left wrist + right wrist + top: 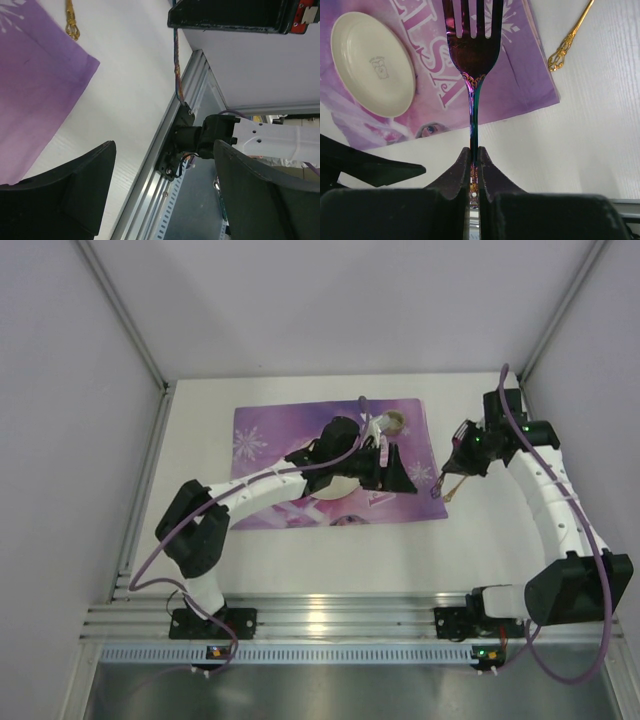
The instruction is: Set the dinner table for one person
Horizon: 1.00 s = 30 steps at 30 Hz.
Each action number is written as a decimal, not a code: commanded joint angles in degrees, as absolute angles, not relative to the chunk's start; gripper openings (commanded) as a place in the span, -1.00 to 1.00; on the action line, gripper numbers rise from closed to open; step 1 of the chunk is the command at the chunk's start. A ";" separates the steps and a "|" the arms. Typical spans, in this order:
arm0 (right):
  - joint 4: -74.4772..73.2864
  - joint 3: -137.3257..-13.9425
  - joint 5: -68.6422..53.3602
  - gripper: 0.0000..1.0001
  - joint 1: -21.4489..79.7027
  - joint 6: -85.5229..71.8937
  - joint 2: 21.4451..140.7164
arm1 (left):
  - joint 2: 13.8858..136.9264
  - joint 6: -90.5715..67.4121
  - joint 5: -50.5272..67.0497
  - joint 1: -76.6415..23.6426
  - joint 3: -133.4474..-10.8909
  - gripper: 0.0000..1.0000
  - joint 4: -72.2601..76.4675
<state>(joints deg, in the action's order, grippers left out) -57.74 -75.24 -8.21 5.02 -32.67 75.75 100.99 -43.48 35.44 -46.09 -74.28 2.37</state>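
Note:
The dinner table [300,560] is a plain white top with a purple ELSA placemat [270,440] on it. On the mat lies a small cream plate [372,65], partly under my left arm in the top view. An iridescent fork [472,50] stands out over the mat's right edge, tines pointing away, and my right gripper [474,150] is shut on its handle. My left gripper [165,150] hangs open over the mat's right part [398,472] with nothing between its fingers. A small cup [393,423] stands at the mat's far right.
A gold-handled utensil [567,40] lies on the bare table just right of the mat, close to the right gripper [443,485]. An aluminium rail [330,615] runs along the near edge with both arm bases on it. Grey walls close in the left, right and far sides.

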 commanded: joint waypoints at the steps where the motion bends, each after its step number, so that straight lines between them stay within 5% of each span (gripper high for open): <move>1: -58.71 -77.17 -10.98 -1.00 6.06 -34.63 73.30 | 103.00 -46.23 38.76 -46.76 -77.96 0.67 10.80; 17: -58.10 -77.87 -14.67 -1.00 7.12 -36.56 73.74 | 111.00 -50.27 40.52 -49.04 -84.46 0.23 15.37; 19: -57.92 -77.96 -14.94 -1.00 7.29 -36.74 73.83 | 112.23 -51.41 41.04 -49.04 -85.16 -0.05 16.87; 20: -57.92 -77.96 -14.94 -1.00 7.29 -36.74 73.83 | 112.76 -52.98 41.31 -49.04 -85.43 -0.52 18.70; 22: -57.83 -77.78 -15.20 -1.00 7.47 -36.83 73.83 | 114.25 -54.75 42.27 -49.04 -86.56 -1.00 20.21; 26: -56.87 -77.61 -16.52 -1.00 7.47 -37.00 74.00 | 114.44 -56.43 42.98 -48.52 -85.70 -1.00 20.75; 27: -56.34 -78.13 -17.05 -0.91 7.56 -36.31 74.35 | 114.00 -56.25 42.80 -47.65 -84.82 -1.00 20.05; 28: -56.16 -78.83 -17.92 -0.28 7.56 -35.69 74.70 | 112.43 -56.08 42.72 -47.11 -81.77 -1.00 19.95; 30: -57.04 -82.08 -17.76 0.42 7.47 -34.02 76.11 | 110.31 -55.90 42.28 -44.67 -77.72 -1.00 20.13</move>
